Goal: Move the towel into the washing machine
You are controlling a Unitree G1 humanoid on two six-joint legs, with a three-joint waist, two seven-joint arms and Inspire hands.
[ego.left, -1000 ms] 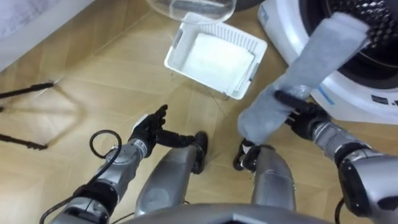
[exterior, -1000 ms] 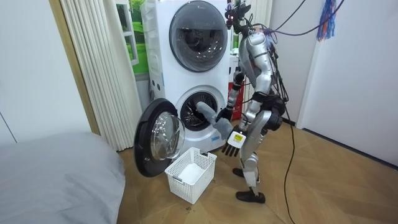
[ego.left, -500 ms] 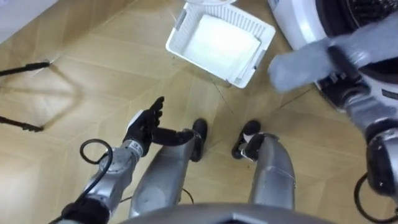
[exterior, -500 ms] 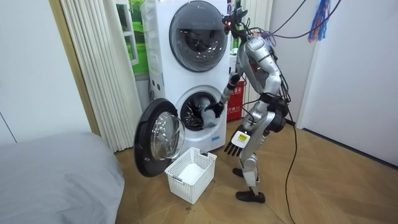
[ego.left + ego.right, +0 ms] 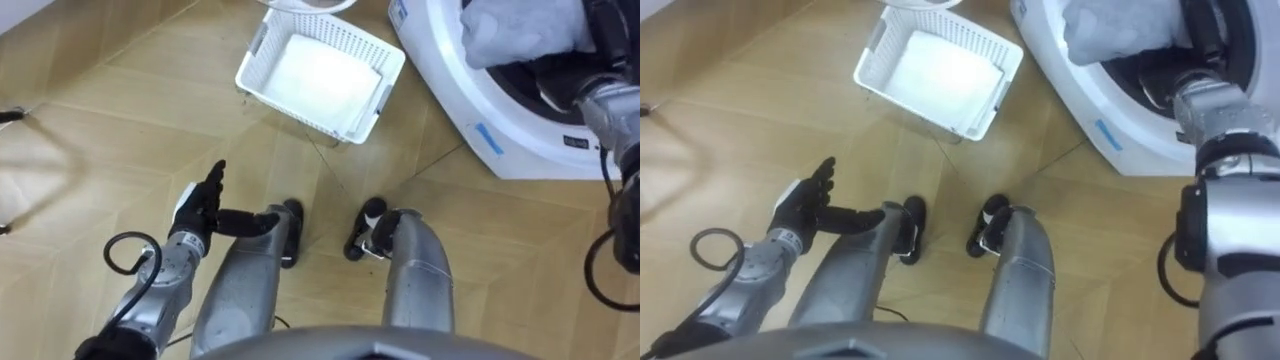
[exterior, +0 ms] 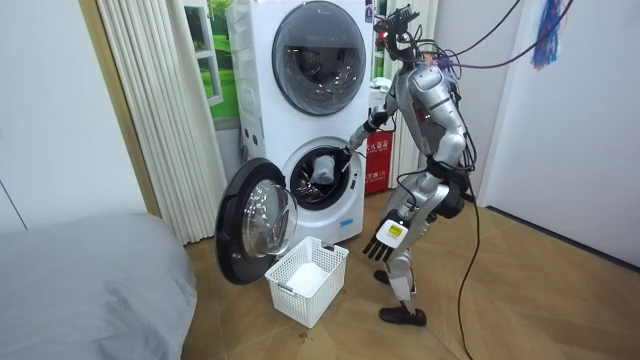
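Observation:
The grey towel (image 5: 520, 30) lies bunched in the mouth of the lower washing machine's drum (image 6: 322, 178), its front part over the drum's rim. My right hand (image 5: 606, 28) reaches into that opening right beside the towel, the forearm stretched out from my shoulder. The white front of the washing machine (image 5: 470, 110) fills the upper right of the eye views. I stand on the wooden floor in front of the machine, to the room view's right of it. My left hand (image 5: 200, 205) hangs open by my left thigh, holding nothing.
A white plastic laundry basket (image 5: 320, 75) sits on the floor in front of the machine. The round machine door (image 6: 255, 225) stands swung open beyond it. A second machine (image 6: 320, 45) is stacked on top. A grey bed (image 6: 90, 290) lies at the room view's left.
My right arm has swung the towel up from in front of the machine and pushed it into the drum opening. The left hand has stayed by the thigh. The head camera has shifted.

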